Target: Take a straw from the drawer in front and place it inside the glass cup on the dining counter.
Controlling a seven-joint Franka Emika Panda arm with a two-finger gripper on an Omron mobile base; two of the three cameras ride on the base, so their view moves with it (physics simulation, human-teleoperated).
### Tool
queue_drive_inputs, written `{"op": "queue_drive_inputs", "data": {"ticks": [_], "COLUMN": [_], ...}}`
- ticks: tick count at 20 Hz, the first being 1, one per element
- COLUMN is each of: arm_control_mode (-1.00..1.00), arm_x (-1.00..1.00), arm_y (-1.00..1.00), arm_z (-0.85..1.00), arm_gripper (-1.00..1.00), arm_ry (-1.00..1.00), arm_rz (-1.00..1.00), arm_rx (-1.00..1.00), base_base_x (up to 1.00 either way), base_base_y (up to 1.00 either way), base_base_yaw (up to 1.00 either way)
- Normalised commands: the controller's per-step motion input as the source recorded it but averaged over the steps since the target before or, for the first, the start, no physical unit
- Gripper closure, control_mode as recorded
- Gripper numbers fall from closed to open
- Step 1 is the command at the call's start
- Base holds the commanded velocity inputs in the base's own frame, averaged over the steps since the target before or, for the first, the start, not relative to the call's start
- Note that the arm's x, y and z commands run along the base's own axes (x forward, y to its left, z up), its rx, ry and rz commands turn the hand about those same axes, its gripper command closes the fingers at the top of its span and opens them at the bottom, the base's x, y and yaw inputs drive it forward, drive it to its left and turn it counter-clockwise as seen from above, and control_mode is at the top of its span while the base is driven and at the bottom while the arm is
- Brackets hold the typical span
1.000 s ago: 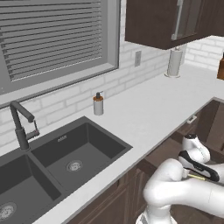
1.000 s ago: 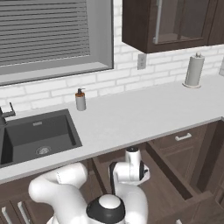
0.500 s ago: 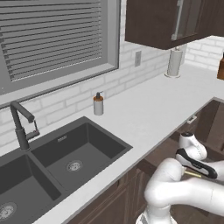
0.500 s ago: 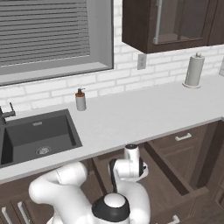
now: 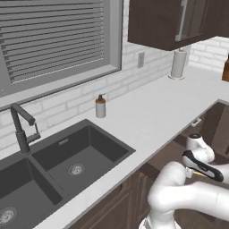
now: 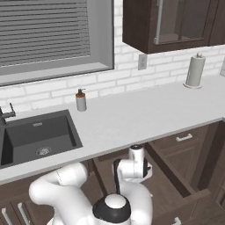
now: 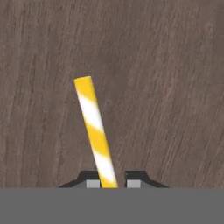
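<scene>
- A home kitchen, rendered.
- Dark double sink [image 5: 67,167] with faucet [image 5: 22,127] at lower left.
- White brick backsplash [image 6: 132,77], dark wall cabinets [image 6: 171,22] at upper right.

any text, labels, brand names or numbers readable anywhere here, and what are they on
None can be read.
Soap bottle: plain, no label.
Paper towel roll: blank.
Straw: yellow and white stripes, no print.
Wall outlet: no marking legible.
Sink: a small mark on its back wall, too blurred to read.
</scene>
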Motion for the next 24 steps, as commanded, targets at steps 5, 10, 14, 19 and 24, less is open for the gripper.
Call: {"op": "queue_drive_inputs", "data": {"ticks": [5,10,14,19,24], "arm_control_mode": [-1.0,-1.0,-1.0,-1.0,-1.0], "arm_x": [-0.16,-0.24,-0.37,-0.28,-0.25], "arm_y": [-0.14,-0.11,-0.13,-0.1,-0.02], "arm_z": [0.36,0.81,0.86,0.97,0.97], "arm_gripper": [1.0,1.0,1.0,1.0,1.0], "arm_ry": [-0.02,-0.02,-0.08,-0.09,-0.15], "arm_rz": [0.0,0.0,0.0,0.0,0.0], "arm_rx": [0.05,0.04,0.01,0.0,0.0], "base_base_x": [0.0,0.0,0.0,0.0,0.0], "base_base_y": [0.0,0.0,0.0,0.0,0.0], "base_base_yaw": [0.0,0.0,0.0,0.0,0.0]}}
